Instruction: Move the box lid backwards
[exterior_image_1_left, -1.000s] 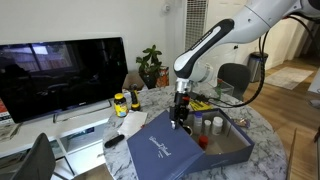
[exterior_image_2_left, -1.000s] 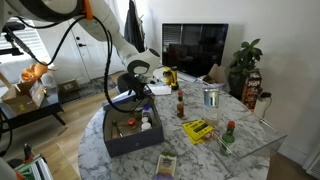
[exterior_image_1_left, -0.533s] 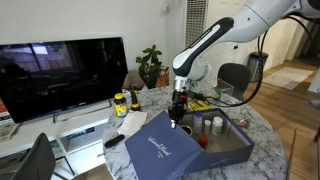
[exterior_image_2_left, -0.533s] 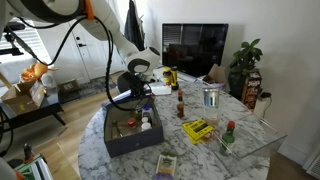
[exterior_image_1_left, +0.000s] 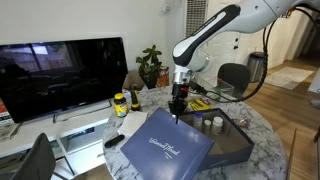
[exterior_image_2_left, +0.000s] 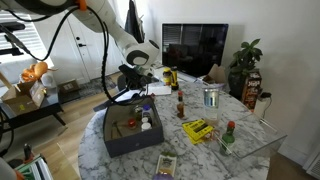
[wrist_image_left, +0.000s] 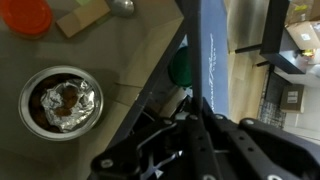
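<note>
Over the box, the gripper has risen since a second ago, pinched narrow on the box lid at its far edge. Lid now tilts up, near end low. Likely clear enough to carry backwards.

On your marble bench you have a yellow packet, a glass jar and a red-topped bottle, with a dark television and potted plant standing behind it.

Navy box lid with white script, black claw, grey-veined marble table
</note>
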